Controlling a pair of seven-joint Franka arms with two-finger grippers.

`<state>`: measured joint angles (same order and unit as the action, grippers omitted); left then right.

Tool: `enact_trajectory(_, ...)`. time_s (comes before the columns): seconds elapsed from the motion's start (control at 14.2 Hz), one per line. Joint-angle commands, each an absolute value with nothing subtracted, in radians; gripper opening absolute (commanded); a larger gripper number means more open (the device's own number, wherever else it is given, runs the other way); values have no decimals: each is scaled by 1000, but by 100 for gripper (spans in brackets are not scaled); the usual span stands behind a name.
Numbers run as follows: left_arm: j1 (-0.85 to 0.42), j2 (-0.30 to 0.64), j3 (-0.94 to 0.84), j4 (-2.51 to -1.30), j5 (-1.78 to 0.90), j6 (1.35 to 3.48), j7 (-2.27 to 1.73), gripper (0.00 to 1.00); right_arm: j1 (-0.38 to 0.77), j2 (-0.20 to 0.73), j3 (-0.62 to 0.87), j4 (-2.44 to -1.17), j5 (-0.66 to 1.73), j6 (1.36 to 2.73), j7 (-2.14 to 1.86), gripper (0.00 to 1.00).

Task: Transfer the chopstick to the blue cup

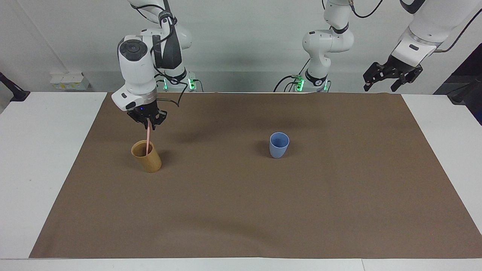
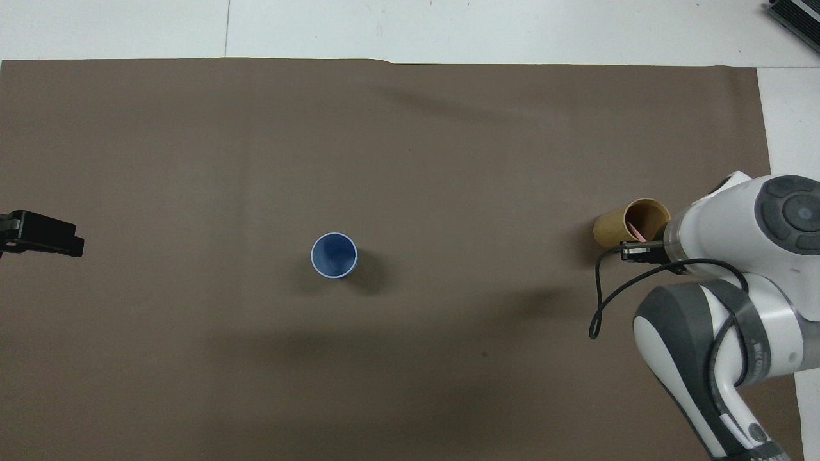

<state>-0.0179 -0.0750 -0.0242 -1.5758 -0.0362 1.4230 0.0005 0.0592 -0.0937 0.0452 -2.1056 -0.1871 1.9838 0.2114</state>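
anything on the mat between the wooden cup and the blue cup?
Nothing: bare brown mat between the wooden cup and the blue cup. Both views show it, the overhead one most plainly.

Chopstick (image 1: pixel 148 136): pale pink. Blue cup (image 1: pixel 279 147): light blue, plain, darker inside. Wooden cup (image 1: pixel 147 158): tan, plain. Table cloth (image 1: pixel 263 210): plain brown. Table (image 1: pixel 34 158): white. Arms: white, grey joints; grippers black.

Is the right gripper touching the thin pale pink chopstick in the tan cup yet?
Not yet. The facing view shows the right gripper with its jaws still closing on either side of the upper end of the thin pale pink chopstick.
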Motion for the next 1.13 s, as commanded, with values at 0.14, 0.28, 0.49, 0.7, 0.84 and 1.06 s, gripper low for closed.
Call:
enact_trajectory(0.14,-11,-81,-34,-1569,-34,1417,5,100,46,-115,54,-2122,-210,2000,222,14)
enact_trajectory(0.28,-8,-81,-32,-1572,-34,1419,5,100,46,-115,54,-2118,-207,2002,224,11)
enact_trajectory(0.49,-5,-81,-28,-1569,-32,1419,5,100,46,-114,54,-2115,-199,2005,230,4)
enact_trajectory(0.7,-8,-81,-29,-1572,-32,1419,5,100,46,-112,54,-2102,-196,1997,233,0)
enact_trajectory(0.84,-6,-81,-28,-1569,-32,1419,5,100,45,-109,52,-2080,-196,1991,232,0)
enact_trajectory(1.06,-6,-81,-29,-1572,-32,1419,5,100,38,-106,52,-2021,-181,1939,227,0)
